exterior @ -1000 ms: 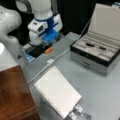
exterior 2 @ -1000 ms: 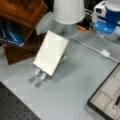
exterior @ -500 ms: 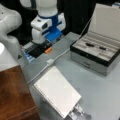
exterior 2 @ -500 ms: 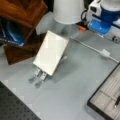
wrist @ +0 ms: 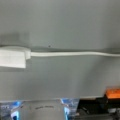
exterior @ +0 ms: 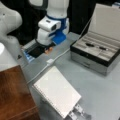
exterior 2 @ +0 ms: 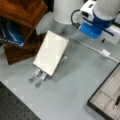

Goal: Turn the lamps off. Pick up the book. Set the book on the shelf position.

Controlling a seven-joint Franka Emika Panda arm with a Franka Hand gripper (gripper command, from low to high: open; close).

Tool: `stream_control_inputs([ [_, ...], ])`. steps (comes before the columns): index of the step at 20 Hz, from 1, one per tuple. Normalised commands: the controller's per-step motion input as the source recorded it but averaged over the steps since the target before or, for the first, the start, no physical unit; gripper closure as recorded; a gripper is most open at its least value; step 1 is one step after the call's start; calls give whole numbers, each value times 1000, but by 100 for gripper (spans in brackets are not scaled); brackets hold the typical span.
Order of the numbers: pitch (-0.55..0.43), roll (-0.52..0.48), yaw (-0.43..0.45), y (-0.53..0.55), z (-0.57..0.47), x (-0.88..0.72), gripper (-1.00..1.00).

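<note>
The white spiral-bound book leans tilted on a metal stand in both front views, plain cover up. The reddish-brown shelf position lies just left of it; in a front view it is the wooden board at top left. My gripper hangs low at the back of the table, apart from the book, over a white cable with an inline switch. The wrist view shows that switch and cable close below. A white-shaded lamp is in view.
An open black-and-silver case stands at a front view's right, also seen at the bottom right corner. The stand's metal feet stick out below the book. A blue item sits under the wooden board.
The arm has shifted a little and risen. The book and stand have not moved.
</note>
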Motion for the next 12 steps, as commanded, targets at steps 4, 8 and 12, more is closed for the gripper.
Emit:
stream_control_inputs([
  [4,303,-573,-58,-86,198,486,-100],
  [8,237,-651,-93,-10,157,485,-100],
  [12,248,-630,-63,56,53,524,-100],
])
